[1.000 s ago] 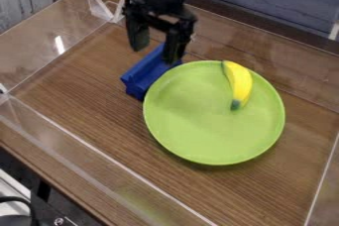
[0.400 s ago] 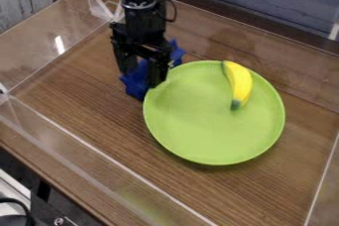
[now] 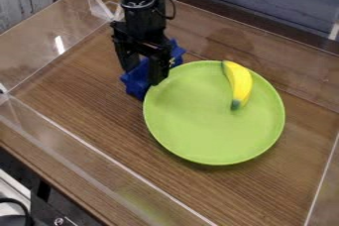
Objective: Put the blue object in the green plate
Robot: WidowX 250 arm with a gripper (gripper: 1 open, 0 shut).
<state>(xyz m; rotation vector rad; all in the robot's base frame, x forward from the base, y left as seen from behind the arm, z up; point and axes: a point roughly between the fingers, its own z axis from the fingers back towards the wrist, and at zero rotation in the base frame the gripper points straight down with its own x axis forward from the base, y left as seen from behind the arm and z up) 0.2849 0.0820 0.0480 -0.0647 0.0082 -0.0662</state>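
The blue object (image 3: 137,79), a deep-blue blocky piece, lies on the wooden table just left of the green plate (image 3: 212,121), partly hidden behind my gripper. The black gripper (image 3: 139,68) points straight down over it, open, with its fingers straddling the blue object's upper part. Whether the fingers touch the piece I cannot tell. The green plate is large, round and lime-green, and a yellow banana (image 3: 239,83) lies in its upper right part.
Clear acrylic walls (image 3: 40,52) enclose the wooden table (image 3: 79,111) on all sides. The left wall stands near the gripper, and the plate rim lies directly right of the blue object.
The gripper has come down and shifted left, from above the blue object to low around it. It has stayed open. The blue object, plate and banana have not moved.
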